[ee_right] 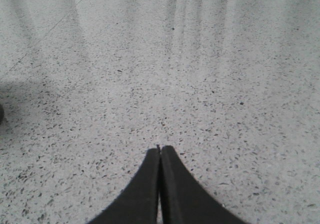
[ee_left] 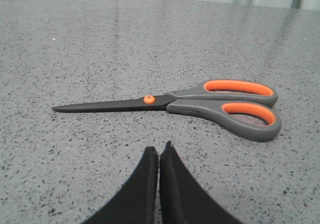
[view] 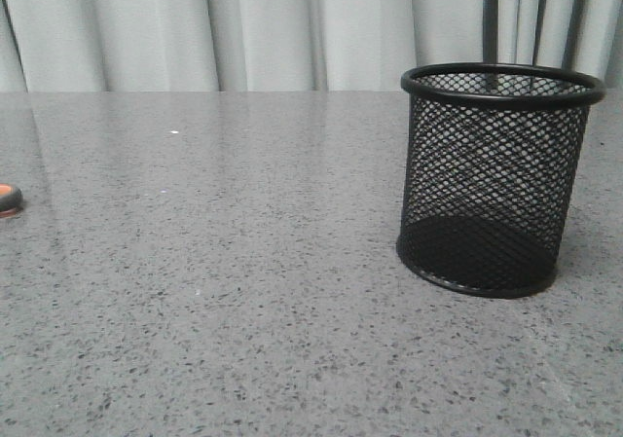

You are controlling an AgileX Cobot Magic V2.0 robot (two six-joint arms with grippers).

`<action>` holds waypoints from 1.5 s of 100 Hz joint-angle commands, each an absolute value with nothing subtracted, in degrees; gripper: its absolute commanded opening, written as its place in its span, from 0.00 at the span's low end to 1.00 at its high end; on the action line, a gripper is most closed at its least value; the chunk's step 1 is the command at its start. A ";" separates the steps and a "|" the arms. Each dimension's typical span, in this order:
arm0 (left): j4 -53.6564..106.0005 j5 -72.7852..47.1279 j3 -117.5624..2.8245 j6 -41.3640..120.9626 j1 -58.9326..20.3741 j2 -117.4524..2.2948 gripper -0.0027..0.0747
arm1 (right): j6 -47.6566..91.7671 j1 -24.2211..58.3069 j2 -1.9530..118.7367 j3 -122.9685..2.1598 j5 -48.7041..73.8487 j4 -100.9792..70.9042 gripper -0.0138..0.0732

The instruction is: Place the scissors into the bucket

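The scissors (ee_left: 210, 104) lie flat on the grey speckled table in the left wrist view, with grey handles lined in orange and dark blades closed. Only the tip of one handle loop (view: 8, 200) shows at the left edge of the front view. My left gripper (ee_left: 159, 149) is shut and empty, a short way from the scissors' pivot. The black wire-mesh bucket (view: 498, 179) stands upright and empty at the right of the front view. My right gripper (ee_right: 160, 148) is shut and empty over bare table. Neither gripper shows in the front view.
The grey speckled table (view: 243, 291) stretches between the scissors and the bucket. Pale curtains (view: 292, 28) hang behind the table's far edge. A dark rounded thing (ee_right: 1, 113) barely shows at the edge of the right wrist view.
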State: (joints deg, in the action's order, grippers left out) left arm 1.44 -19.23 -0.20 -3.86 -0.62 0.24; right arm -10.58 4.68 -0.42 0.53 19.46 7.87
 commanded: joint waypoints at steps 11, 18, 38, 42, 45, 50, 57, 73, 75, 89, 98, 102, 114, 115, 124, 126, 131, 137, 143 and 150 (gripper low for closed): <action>2.05 -15.07 1.52 -4.26 -0.93 1.67 0.01 | -10.30 4.32 -1.80 1.52 17.88 8.25 0.11; 2.05 -15.07 1.52 -4.26 -0.93 1.67 0.01 | -10.30 4.32 -1.80 1.52 17.88 8.25 0.11; 2.05 -15.07 1.52 -4.26 -0.93 1.67 0.01 | -10.30 4.32 -1.80 1.52 17.88 8.25 0.11; 2.05 -15.07 1.52 -4.26 -0.93 1.67 0.01 | -10.30 4.32 -1.80 1.52 17.88 8.25 0.11; 2.05 -15.07 1.52 -4.26 -0.93 1.67 0.01 | -10.30 4.32 -1.80 1.52 17.88 8.25 0.11; 2.05 -15.07 1.52 -4.26 -0.93 1.67 0.01 | -10.30 4.32 -1.80 1.52 17.88 8.25 0.11; 2.05 -15.07 1.52 -4.26 -0.93 1.67 0.01 | -10.30 4.32 -1.80 1.52 17.88 8.25 0.11; 2.05 -15.07 1.52 -4.26 -0.93 1.67 0.01 | -10.30 4.32 -1.80 1.52 17.88 9.94 0.11; 2.05 -15.07 1.52 -4.26 -0.93 1.67 0.01 | -10.30 4.32 -1.80 1.52 17.88 10.51 0.11; 2.05 -15.07 1.52 -4.26 -0.93 1.67 0.01 | -10.30 4.32 -1.80 1.52 17.88 22.39 0.11; 2.05 -15.07 1.52 -4.26 -0.93 1.67 0.01 | -10.30 4.32 -1.80 1.52 17.44 32.73 0.11; 2.05 -15.07 1.52 -4.26 -0.93 1.67 0.01 | -10.30 4.32 -1.80 1.52 17.08 37.52 0.11; 2.05 -15.07 1.52 -4.26 -0.93 1.67 0.01 | -10.30 4.32 -1.80 1.52 15.21 55.05 0.11; 2.05 -15.07 1.52 -4.26 -0.93 1.67 0.01 | -10.30 4.32 -1.80 1.52 15.06 56.80 0.11; 2.05 -15.07 1.52 -4.26 -0.93 1.67 0.01 | -10.30 4.32 -1.80 1.52 13.00 65.52 0.11; 2.05 -15.07 1.52 -4.26 -0.93 1.67 0.01 | -10.30 4.32 -1.80 1.52 12.54 67.46 0.11; 2.05 -15.07 1.52 -4.26 -0.93 1.67 0.01 | -10.30 4.32 -1.80 1.52 11.99 70.83 0.11; 2.05 -15.07 1.52 -4.26 -0.93 1.67 0.01 | -10.30 4.32 -1.80 1.52 11.75 72.26 0.11; 2.69 -14.76 1.52 -4.26 -0.93 1.67 0.01 | -10.30 4.32 -1.80 1.52 10.98 72.26 0.11; 3.15 -14.18 1.52 -4.26 -0.93 1.67 0.01 | -10.30 4.32 -1.80 1.26 9.34 72.26 0.11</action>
